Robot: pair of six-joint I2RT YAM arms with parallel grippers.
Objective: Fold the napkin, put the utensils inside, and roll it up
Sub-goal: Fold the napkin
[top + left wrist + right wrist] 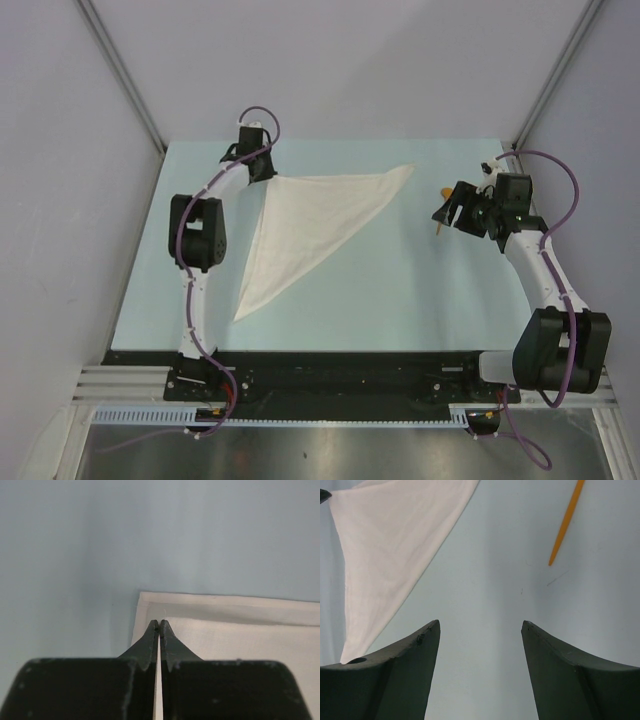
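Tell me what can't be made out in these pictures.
Spoon bowl: right wrist view, cut off by the top edge; top view, partly behind the right pincer.
Whether the shut left pincer pinches the napkin: left wrist view, its own tips cover the contact.

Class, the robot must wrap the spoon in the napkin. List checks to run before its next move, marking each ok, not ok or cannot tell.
1. Napkin folded to a triangle, lying flat: ok.
2. Left hand shut at the napkin's corner: ok.
3. Left hand pinching cloth: cannot tell.
4. Right hand open: ok.
5. Spoon lined up between the right hand's fingers: not ok, it lies off to one side.
6. Spoon on napkin: not ok, on bare table.
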